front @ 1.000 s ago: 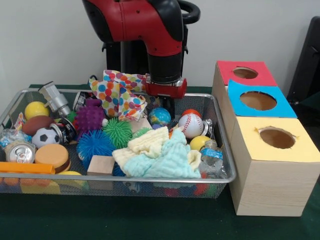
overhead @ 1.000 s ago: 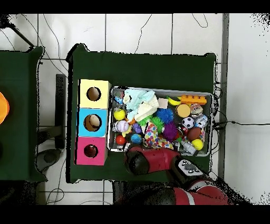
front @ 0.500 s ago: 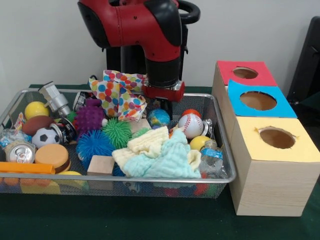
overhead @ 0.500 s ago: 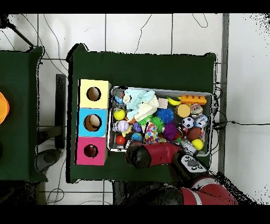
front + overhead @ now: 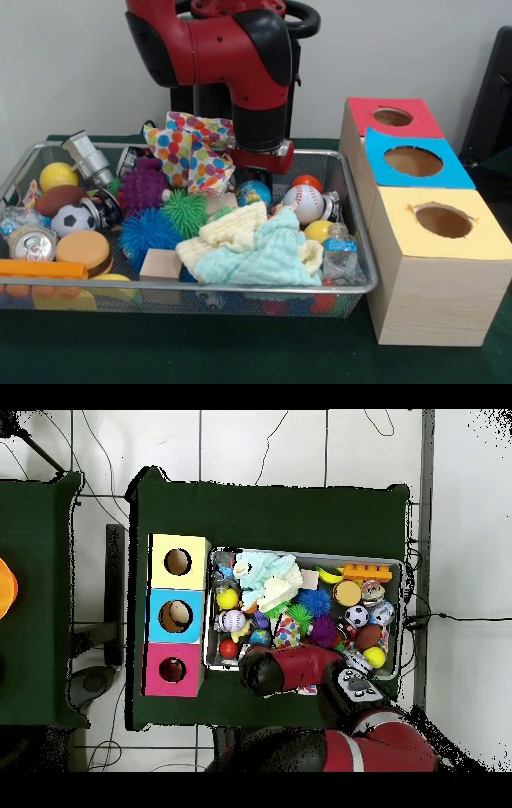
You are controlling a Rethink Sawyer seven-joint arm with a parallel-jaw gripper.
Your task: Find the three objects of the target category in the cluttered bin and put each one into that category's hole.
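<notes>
My gripper hangs low in the back of the wire bin, directly behind a small blue-green globe ball and very close to it. The red wrist block leaves most of it in view. To the right of the globe lie a baseball, a red ball and a yellow ball. At the bin's left end are a soccer ball, a brown football and another yellow ball. In the overhead view the arm covers the gripper; the globe shows beside it.
Three boxes with round holes stand right of the bin: red, blue, yellow. Mint and cream towels, a polka-dot cloth, spiky balls, a can, a water bottle and a wood block crowd the bin.
The arm has barely moved in the front view, keeping the gripper just behind the globe ball.
</notes>
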